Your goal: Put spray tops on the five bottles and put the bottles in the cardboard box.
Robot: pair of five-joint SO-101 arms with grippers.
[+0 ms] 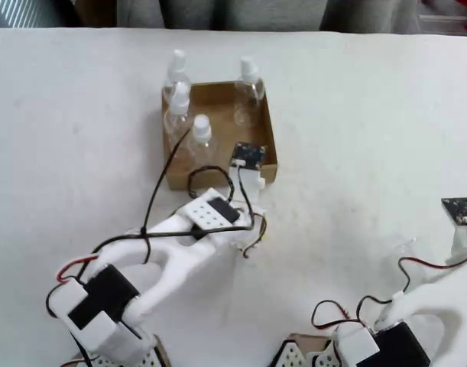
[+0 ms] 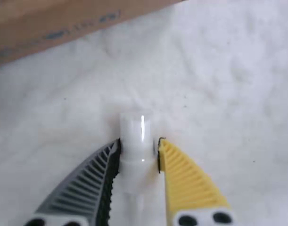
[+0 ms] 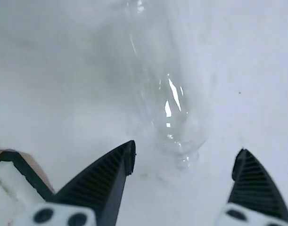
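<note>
A table (image 1: 386, 107) under a soft, slightly wrinkled white cloth carries everything. The left arm (image 1: 172, 245), of smooth white plastic with black cables looped over it, stretches up to the near wall of the cardboard box (image 1: 270, 138). The right arm (image 1: 439, 294) sits well apart from the box, off its near right corner, and is cut off at the edge of the high view.

The box is a shallow, open, square tray of plain brown card. Its outer wall (image 2: 63, 23) also shows in the left wrist view. Four bottles (image 1: 248, 90) of clear plastic with white tops stand upright, long axes vertical: three along the box's left side, one at its far right corner. Whether the farthest left one stands inside the box or just behind it is hard to tell.

A fifth, clear bottle (image 3: 172, 94) lies on the cloth far from the box, in front of the right gripper (image 3: 185, 153). Its long axis runs away from the gripper and its narrower end points towards it. Its glassy wall is hard to make out against the cloth. The gripper's ribbed black fingers (image 3: 111, 169) are spread wide to either side of that end, not touching it.

Just outside the box's near wall, the left gripper (image 2: 136, 149) pinches a small white cylindrical spray top (image 2: 136, 136) between a ribbed grey finger (image 2: 82, 188) and a yellow finger (image 2: 191, 183). The top's lower part shows between them
</note>
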